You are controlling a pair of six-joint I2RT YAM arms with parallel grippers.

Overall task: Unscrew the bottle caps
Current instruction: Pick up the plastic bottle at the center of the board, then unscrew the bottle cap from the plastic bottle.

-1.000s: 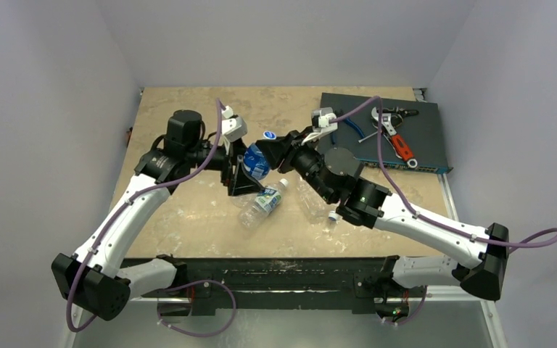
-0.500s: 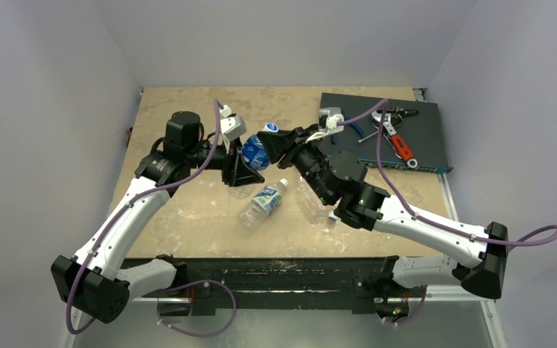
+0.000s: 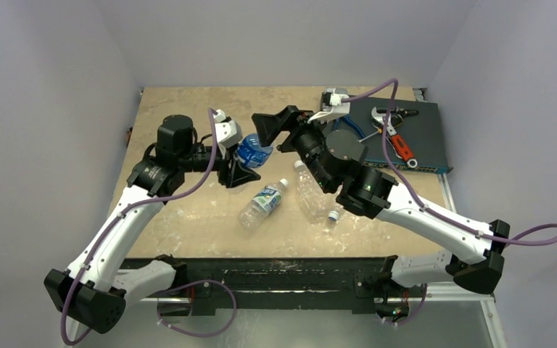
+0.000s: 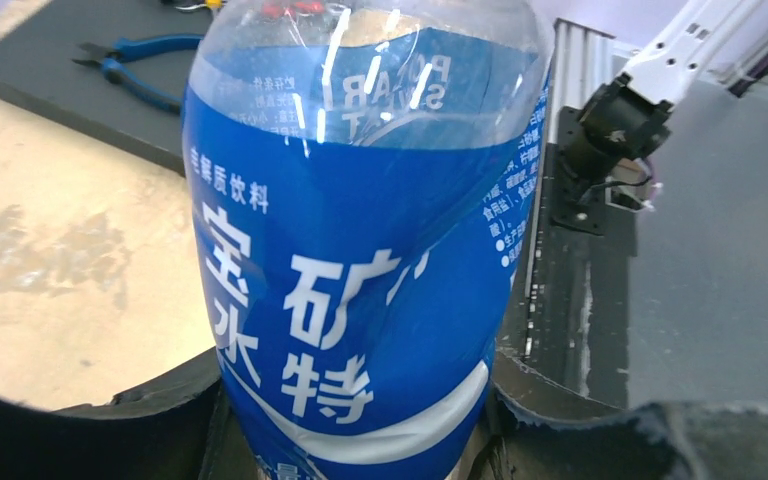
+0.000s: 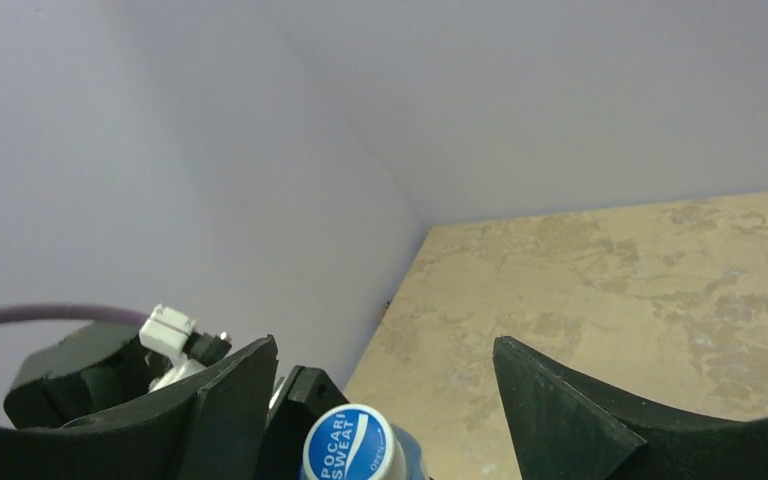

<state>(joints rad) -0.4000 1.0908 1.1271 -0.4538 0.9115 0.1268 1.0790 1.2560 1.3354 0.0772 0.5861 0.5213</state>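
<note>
A blue-labelled bottle is lifted off the table, with my left gripper shut on its lower body. Its blue cap with white lettering sits on the neck. That cap lies just below the gap of my right gripper, which is open and touches nothing. A bottle with a blue, white and green label lies on the table. Next to it lies an unlabelled clear bottle with its cap pointing toward the back edge.
A dark mat at the back right carries a red-handled adjustable wrench, blue-handled pliers and other tools. The grey wall meets the table's left edge close behind the held bottle.
The left gripper closed on the blue-labelled bottle and drew it slightly left. The right gripper let go of the cap end, opened wide and pulled back.
</note>
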